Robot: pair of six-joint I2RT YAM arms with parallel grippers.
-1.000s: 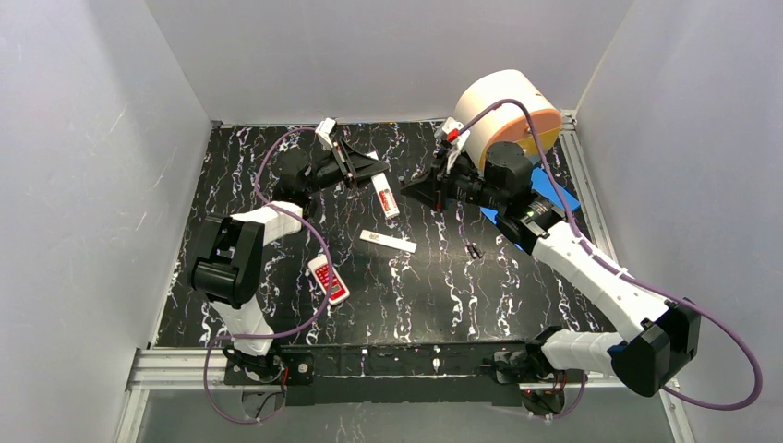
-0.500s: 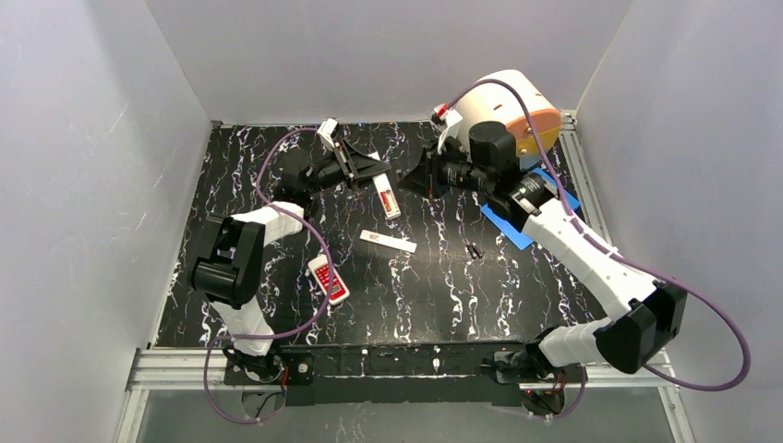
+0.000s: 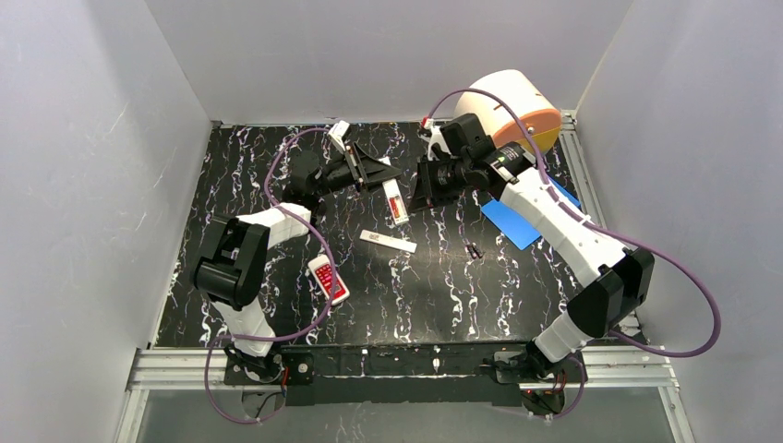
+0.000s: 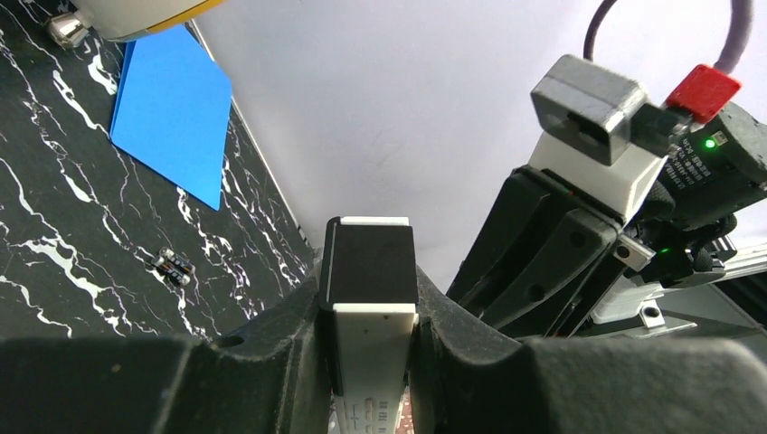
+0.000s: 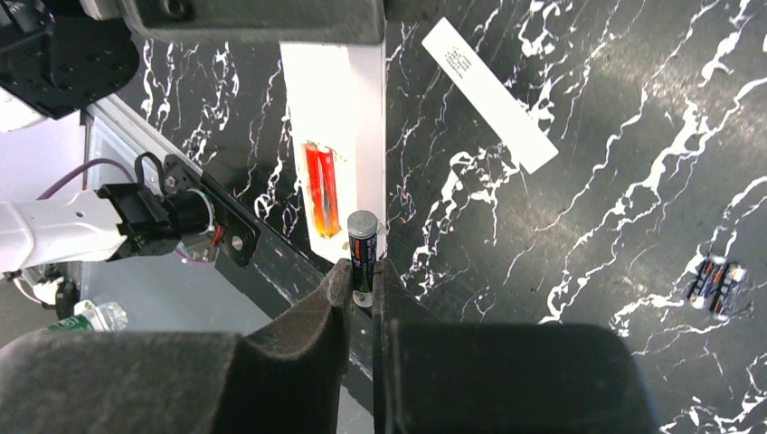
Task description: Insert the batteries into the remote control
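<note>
My left gripper [image 3: 376, 174] is shut on the far end of the remote control [image 3: 396, 201], a white bar whose open recess is red-orange inside [image 5: 320, 176]. In the left wrist view the remote [image 4: 371, 316] is clamped between the pads. My right gripper [image 3: 417, 190] is shut on a dark battery [image 5: 362, 246], which stands upright right beside the remote's [image 5: 336, 136] recess. Two more black batteries [image 3: 474, 250] lie loose on the table, to the right.
A flat white strip [image 3: 388, 242] lies mid-table. A shorter white remote with red buttons [image 3: 329, 280] lies near the left arm. A blue sheet [image 3: 520, 220] and a large cream and orange roll [image 3: 508, 106] sit at the back right. White walls enclose the black marbled table [image 3: 277, 305].
My right arm has turned and lowered, bringing its battery up to the remote. My left gripper has shifted slightly right with the remote.
</note>
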